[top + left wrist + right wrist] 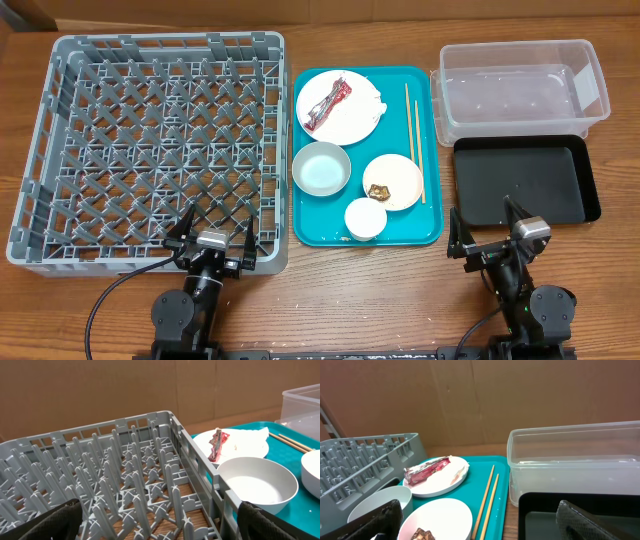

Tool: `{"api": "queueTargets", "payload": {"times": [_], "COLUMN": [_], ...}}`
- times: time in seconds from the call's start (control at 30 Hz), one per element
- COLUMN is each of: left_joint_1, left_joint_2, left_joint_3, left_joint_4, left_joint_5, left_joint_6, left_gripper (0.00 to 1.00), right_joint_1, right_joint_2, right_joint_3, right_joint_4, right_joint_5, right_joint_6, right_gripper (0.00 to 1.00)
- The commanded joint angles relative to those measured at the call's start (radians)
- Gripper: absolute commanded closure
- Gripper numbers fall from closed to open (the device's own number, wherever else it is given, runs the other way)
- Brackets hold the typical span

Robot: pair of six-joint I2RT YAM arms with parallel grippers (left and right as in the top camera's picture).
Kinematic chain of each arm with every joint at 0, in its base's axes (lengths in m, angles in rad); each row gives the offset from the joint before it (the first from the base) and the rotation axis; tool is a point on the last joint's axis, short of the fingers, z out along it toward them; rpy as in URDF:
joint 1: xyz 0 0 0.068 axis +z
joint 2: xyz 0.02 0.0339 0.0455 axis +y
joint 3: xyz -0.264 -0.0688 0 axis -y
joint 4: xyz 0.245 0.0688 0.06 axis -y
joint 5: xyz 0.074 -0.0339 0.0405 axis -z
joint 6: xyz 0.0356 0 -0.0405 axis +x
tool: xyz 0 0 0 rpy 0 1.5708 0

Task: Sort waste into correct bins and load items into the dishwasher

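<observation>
On the teal tray (310, 225), a large white plate (362, 120) holds a crumpled red-and-silver wrapper (326, 104) and white paper (368, 92). A small plate (400, 176) carries a brown food lump (379, 190). A bowl (320, 168), a small cup (365, 218) and chopsticks (413, 140) lie there too. The grey dish rack (150, 140) is at left. The clear tub (520, 85) and black tray (520, 182) are at right. My left gripper (212, 235) is open at the rack's near edge. My right gripper (487, 232) is open by the black tray's near left corner.
A brown cardboard wall stands behind the table. In the right wrist view the chopsticks (488, 496) lie along the teal tray's right side beside the clear tub (575, 465). In the left wrist view the bowl (256, 482) sits right of the rack wall (197, 462).
</observation>
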Motion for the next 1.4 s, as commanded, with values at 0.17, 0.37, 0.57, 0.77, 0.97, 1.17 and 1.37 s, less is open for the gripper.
{"api": "queueTargets", "payload": {"times": [0.17,0.37,0.57,0.77,0.97,1.17,1.37], "left_joint_1": [0.000,0.000,0.000,0.000,0.000,0.000,0.000], "left_joint_2": [-0.010,-0.010,-0.010,-0.010,-0.010,-0.010,-0.010], "left_joint_3": [-0.006,-0.006,-0.006,-0.006,-0.006,-0.006,-0.006], "left_joint_4": [0.001,0.001,0.001,0.001,0.001,0.001,0.001], "left_joint_5": [0.000,0.000,0.000,0.000,0.000,0.000,0.000], "left_joint_6": [0.016,0.016,0.016,0.016,0.016,0.016,0.016], "left_gripper": [0.00,0.00,0.00,0.00,0.00,0.00,0.00], "right_joint_1": [0.003,0.003,0.003,0.003,0.003,0.003,0.003], "right_joint_2": [-0.008,-0.008,-0.008,-0.008,-0.008,-0.008,-0.008], "right_joint_3": [-0.011,-0.011,-0.011,-0.010,-0.010,0.022,0.080], "right_joint_4": [0.005,0.005,0.005,0.005,0.005,-0.012,-0.048], "right_joint_5": [0.010,0.009,0.009,0.004,-0.011,-0.043,-0.043], "right_joint_6": [-0.003,-0.003,-0.003,0.000,0.000,0.000,0.000], "right_gripper": [0.00,0.00,0.00,0.00,0.00,0.00,0.00]}}
